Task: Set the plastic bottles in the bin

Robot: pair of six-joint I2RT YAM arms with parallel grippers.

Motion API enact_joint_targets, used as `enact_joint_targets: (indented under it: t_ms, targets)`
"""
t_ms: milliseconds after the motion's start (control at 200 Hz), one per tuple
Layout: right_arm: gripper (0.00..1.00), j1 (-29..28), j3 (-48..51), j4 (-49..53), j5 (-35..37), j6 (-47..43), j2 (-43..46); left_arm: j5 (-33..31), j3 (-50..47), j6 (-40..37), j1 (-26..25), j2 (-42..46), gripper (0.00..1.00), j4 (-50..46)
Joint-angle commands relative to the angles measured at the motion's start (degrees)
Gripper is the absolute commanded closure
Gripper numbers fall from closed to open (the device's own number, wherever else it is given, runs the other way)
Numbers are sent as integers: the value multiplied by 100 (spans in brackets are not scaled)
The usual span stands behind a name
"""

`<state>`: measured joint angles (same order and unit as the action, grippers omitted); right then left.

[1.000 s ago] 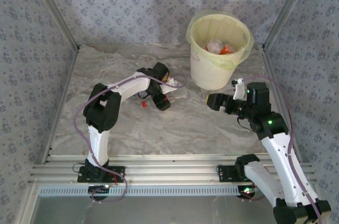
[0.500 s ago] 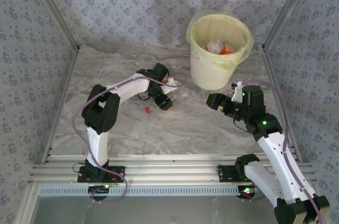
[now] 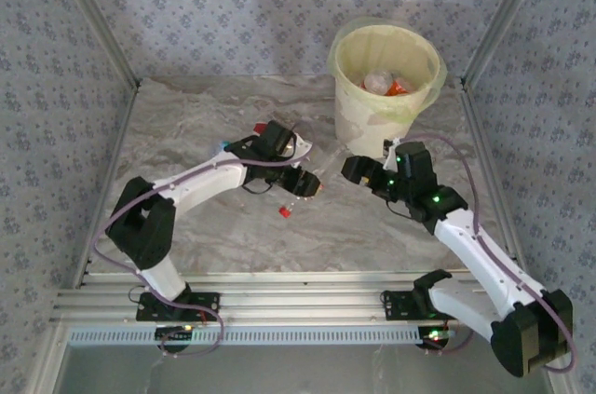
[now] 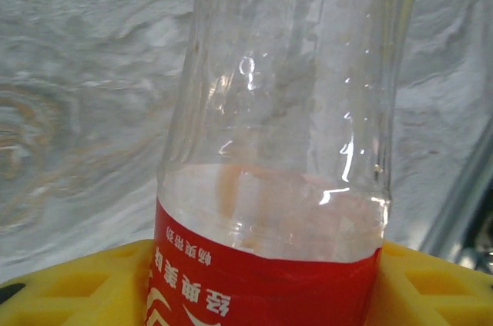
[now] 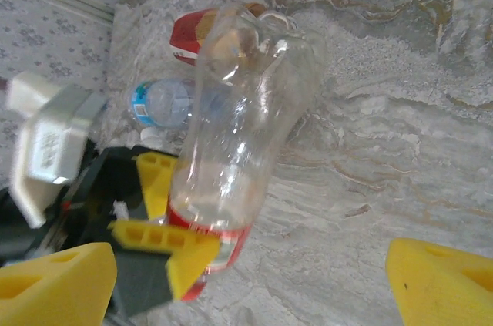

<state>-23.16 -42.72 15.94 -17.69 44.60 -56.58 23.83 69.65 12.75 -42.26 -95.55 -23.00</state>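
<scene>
Clear plastic with a red label, one bottle (image 5: 235, 133) is pinched at its label end between the yellow left fingers (image 5: 166, 237), over the middle of the marble table (image 3: 205, 124), a little in front of the cream bin (image 3: 372, 129). The right fingers (image 5: 443, 280) are spread wide and hold nothing, close to this bottle. Some bottles (image 3: 382, 83) lie inside the bin, while a red-labelled bottle (image 5: 196, 33) and a blue-labelled bottle (image 5: 158, 102) lie on the table.
</scene>
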Motion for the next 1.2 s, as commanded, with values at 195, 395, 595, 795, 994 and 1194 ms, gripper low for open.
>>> enact_joint_targets:
  t_ms: [195,395,595,795,994,1194]
  targets:
    - [7,-270,-573,-327,163,-240,-417,-36,-363,1181,-410,764,41,881]
    - [7,-338,-701,-449,55,-371,-564,-54,-483,1369,-564,930,41,1026]
    - [9,-333,-755,-534,15,-400,-708,-64,-553,1467,-626,988,41,1195]
    - [12,-325,-845,-528,220,-369,-904,-159,-623,1458,-696,1052,41,1259]
    - [20,-241,-865,-599,354,-174,-1004,-129,-841,1528,-749,1199,41,1714]
    - [37,-221,-1079,-368,434,-241,-913,-166,-959,1591,-833,1260,39,2049]
